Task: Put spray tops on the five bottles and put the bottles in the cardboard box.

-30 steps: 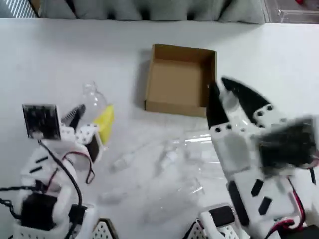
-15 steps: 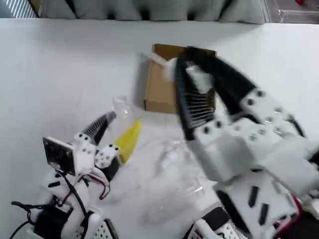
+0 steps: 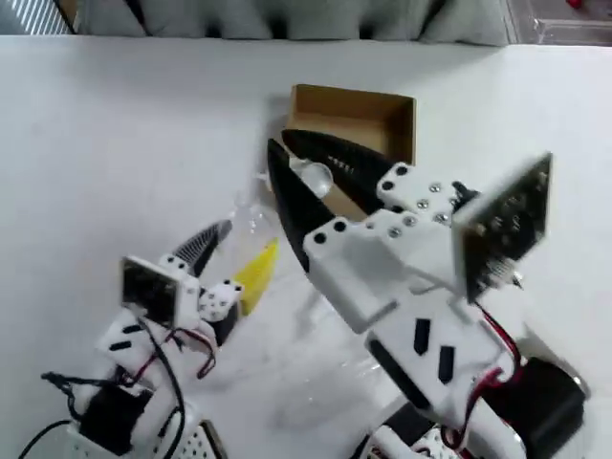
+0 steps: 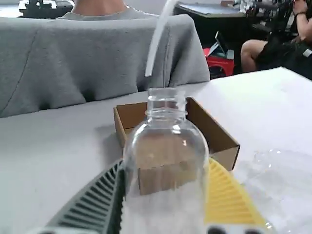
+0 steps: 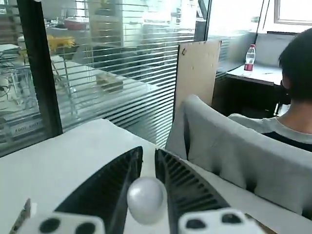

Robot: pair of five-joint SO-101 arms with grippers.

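The bottle is clear, round-shouldered plastic, held up off the white table, neck pointing away from the left gripper. The left gripper has its ribbed grey and yellow fingers closed on the bottle's sides. Just above the open neck hangs the thin white tube of the spray top, a smooth rounded knob. The right gripper clamps it between 2 black ribbed fingers, nearly together. The square cardboard box sits behind, partly blocked by the right arm
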